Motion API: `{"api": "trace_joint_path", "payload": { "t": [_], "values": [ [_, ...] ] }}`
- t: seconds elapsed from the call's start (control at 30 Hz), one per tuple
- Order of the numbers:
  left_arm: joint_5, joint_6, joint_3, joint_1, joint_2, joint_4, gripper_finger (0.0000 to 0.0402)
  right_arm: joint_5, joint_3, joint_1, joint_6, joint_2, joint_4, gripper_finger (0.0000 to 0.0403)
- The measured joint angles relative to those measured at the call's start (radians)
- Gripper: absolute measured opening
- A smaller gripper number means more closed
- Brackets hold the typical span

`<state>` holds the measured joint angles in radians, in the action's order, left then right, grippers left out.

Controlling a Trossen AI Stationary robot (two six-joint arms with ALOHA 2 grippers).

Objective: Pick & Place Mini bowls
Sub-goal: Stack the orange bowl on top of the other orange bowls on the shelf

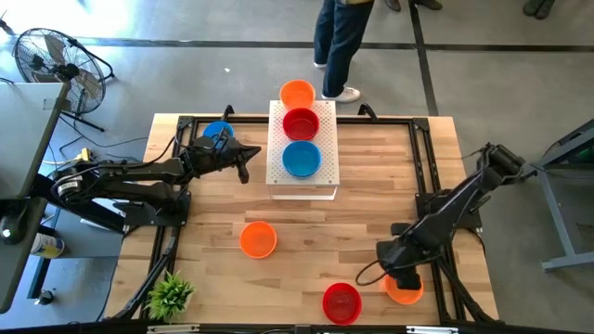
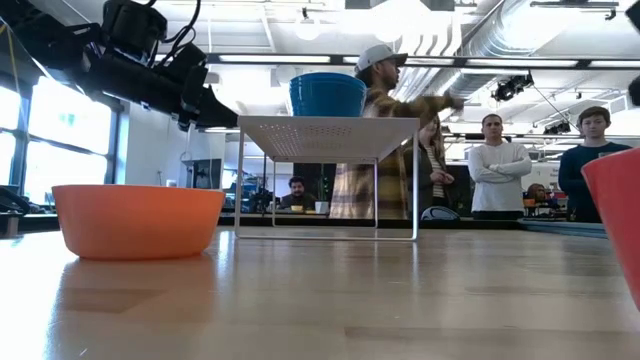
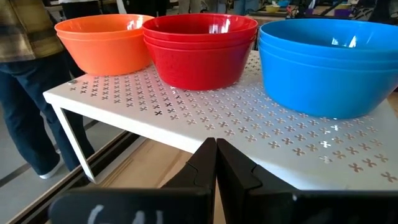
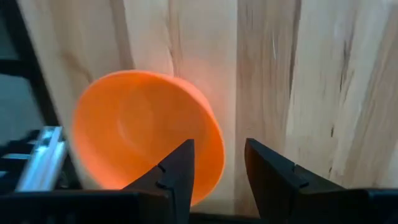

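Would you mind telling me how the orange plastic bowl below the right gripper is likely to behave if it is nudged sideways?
The orange plastic bowl looks thin-walled, so probably light and easily shifted. Its glossy surface on the smooth wooden table suggests sliding rather than tipping. It sits near the table edge, below the open right gripper, so a push might send it off.

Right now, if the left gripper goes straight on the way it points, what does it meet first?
Probably the white perforated platform: the shut left gripper points at its near edge, below the stacked red bowls. Depth is unclear.

wooden table point(image 1: 371, 204), white platform point(image 1: 278, 158), perhaps four loose bowls point(image 1: 258, 238)
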<state>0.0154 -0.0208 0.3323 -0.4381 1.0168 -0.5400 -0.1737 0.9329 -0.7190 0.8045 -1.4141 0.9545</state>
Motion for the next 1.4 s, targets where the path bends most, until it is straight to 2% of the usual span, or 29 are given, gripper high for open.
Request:
{"api": "trace_joint_path", "payload": {
  "t": [0.17, 0.47, 0.57, 0.73, 0.93, 1.03, 1.17, 1.27, 1.4],
  "values": [
    [0.000, 0.000, 0.000, 0.000, 0.000, 0.012, 0.0005, -0.005, 0.000, 0.017, -0.112, -0.096, -0.065, 0.0129],
    [0.002, 0.000, 0.000, 0.000, 0.000, 0.019, 0.0005, -0.113, 0.000, 0.027, -0.267, -0.207, -0.122, 0.0122],
    [0.003, 0.000, 0.000, 0.000, 0.000, 0.019, 0.0005, -0.115, 0.000, 0.028, -0.282, -0.218, -0.124, 0.0095],
    [0.003, 0.000, 0.000, 0.000, 0.000, 0.019, 0.0005, -0.073, 0.000, 0.053, -0.264, -0.203, -0.109, 0.0011],
    [0.003, 0.000, 0.000, 0.000, 0.000, 0.019, 0.0005, -0.032, 0.000, 0.143, -0.210, -0.097, -0.034, 0.0004],
    [0.003, 0.000, 0.000, 0.000, 0.000, 0.019, 0.0005, 0.003, 0.000, 0.233, -0.185, -0.003, 0.045, 0.0004],
    [0.003, 0.000, 0.000, 0.000, 0.000, 0.019, 0.0005, 0.070, 0.001, 0.429, -0.179, 0.108, 0.191, 0.0003],
    [0.003, 0.000, 0.000, 0.000, 0.000, 0.019, 0.0005, 0.119, 0.001, 0.635, -0.241, 0.158, 0.256, 0.0002],
    [0.003, 0.000, 0.000, 0.000, 0.000, 0.022, 0.0005, 0.175, 0.001, 0.952, -0.350, 0.174, 0.236, 0.0002]
  ]
}}
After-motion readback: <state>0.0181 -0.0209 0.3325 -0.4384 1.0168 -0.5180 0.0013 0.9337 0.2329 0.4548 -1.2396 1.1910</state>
